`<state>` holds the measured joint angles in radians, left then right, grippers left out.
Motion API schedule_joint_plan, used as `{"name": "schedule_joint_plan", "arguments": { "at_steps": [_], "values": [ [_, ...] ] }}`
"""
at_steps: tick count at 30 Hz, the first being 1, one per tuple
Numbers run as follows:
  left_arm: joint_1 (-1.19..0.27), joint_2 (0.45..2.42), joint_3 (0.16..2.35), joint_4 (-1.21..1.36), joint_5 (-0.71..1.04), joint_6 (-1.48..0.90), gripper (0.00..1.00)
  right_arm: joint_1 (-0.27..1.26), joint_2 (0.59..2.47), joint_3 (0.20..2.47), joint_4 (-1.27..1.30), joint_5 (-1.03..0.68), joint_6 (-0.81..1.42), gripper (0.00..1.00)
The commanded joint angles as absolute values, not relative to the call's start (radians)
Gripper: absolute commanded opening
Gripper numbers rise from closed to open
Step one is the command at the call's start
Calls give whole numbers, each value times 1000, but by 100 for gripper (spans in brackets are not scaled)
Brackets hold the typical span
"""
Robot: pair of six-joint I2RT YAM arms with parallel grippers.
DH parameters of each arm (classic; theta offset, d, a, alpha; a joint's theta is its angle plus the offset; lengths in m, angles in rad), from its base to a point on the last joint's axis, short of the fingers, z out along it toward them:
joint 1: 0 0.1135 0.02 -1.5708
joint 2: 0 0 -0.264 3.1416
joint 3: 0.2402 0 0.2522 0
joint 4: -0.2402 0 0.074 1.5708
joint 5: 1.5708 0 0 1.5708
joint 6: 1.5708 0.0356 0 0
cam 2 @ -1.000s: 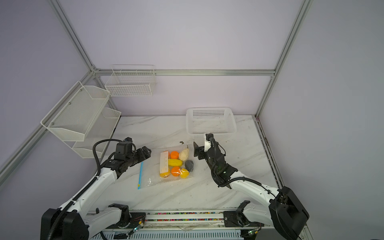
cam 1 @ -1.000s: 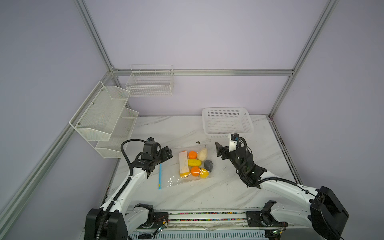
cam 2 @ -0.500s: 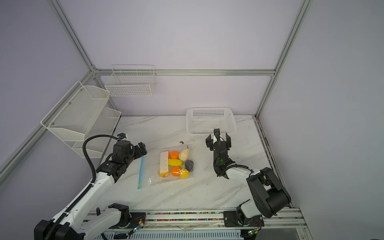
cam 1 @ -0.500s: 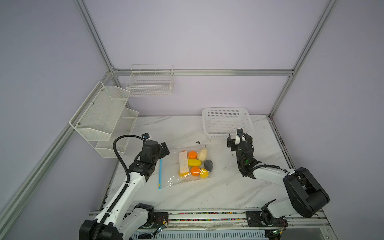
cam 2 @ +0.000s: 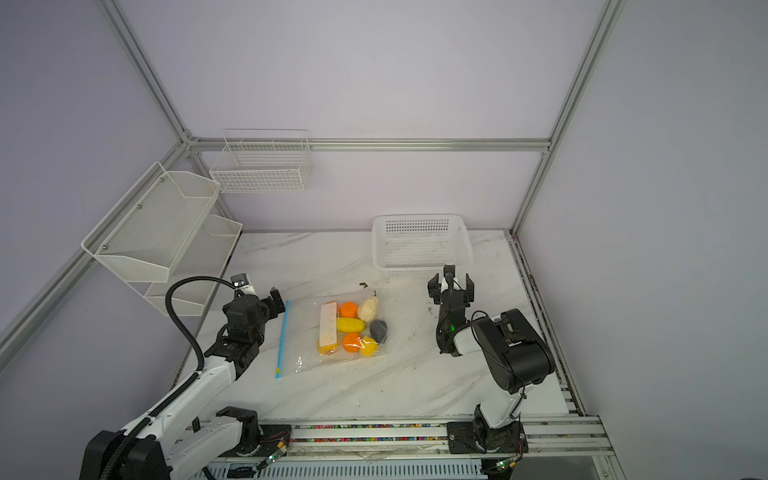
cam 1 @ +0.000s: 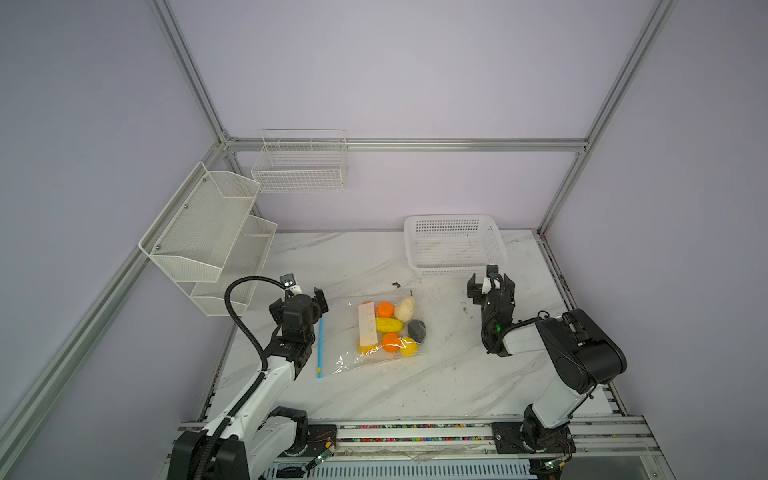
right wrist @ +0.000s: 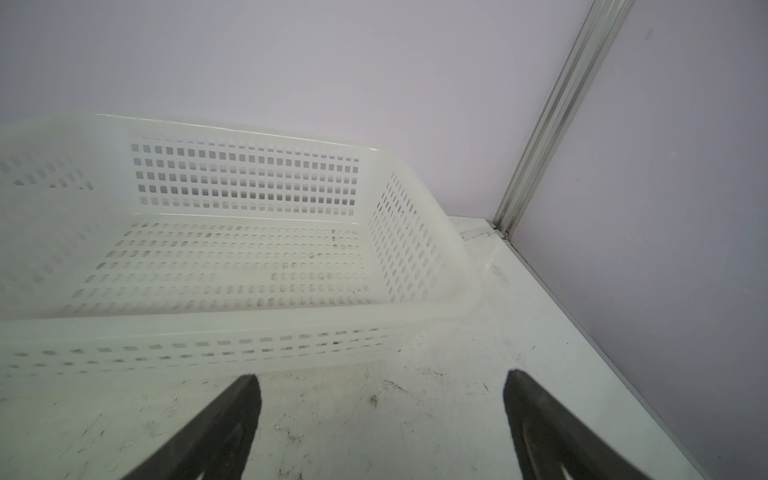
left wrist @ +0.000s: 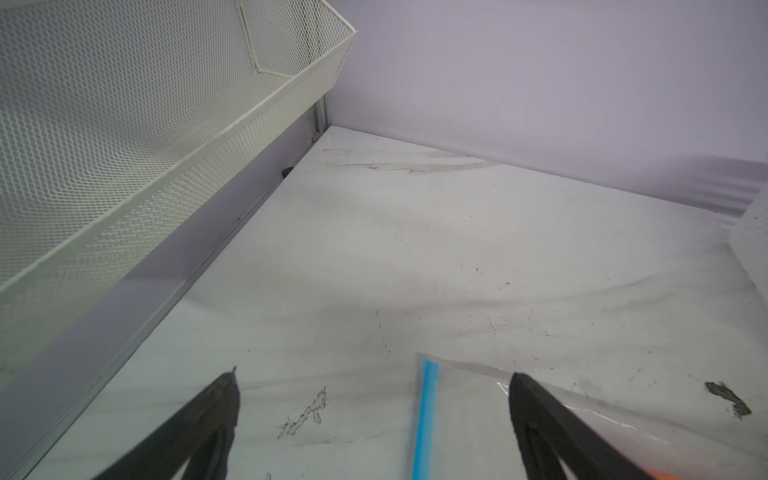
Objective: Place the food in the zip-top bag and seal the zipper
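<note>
Left tool [left wrist: 374,376]: jaws spread, holding nothing, by the zipper's [cam 1: 320,345] end.
Right tool [right wrist: 380,376]: jaws spread, holding nothing, near the basket [cam 1: 453,272].
Food [cam 1: 388,325]: inside the bag [cam 1: 374,362] on the counter [cam 1: 415,386].

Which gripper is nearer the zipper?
Left. The left gripper is at the zipper's far end; the right gripper is beyond the bag, by the basket.

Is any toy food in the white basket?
No, the white basket holds nothing; the food sits inside the clear bag.
</note>
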<state>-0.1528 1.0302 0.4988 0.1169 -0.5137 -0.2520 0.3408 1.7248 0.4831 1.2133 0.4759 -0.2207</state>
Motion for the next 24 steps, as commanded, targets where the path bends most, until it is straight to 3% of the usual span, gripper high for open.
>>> {"name": "schedule_joint_plan", "arguments": {
  "at_steps": [1, 14, 24],
  "values": [
    [-139, 1090, 517, 208, -583, -181, 100, 335, 1746, 447, 1407, 509, -237, 94],
    [-12, 1315, 505, 471, -367, -80, 100, 228, 1742, 395, 1475, 411, -116, 95],
    [88, 1403, 424, 713, -188, -137, 99, 186, 1802, 394, 1526, 367, -82, 95]
  ]
}}
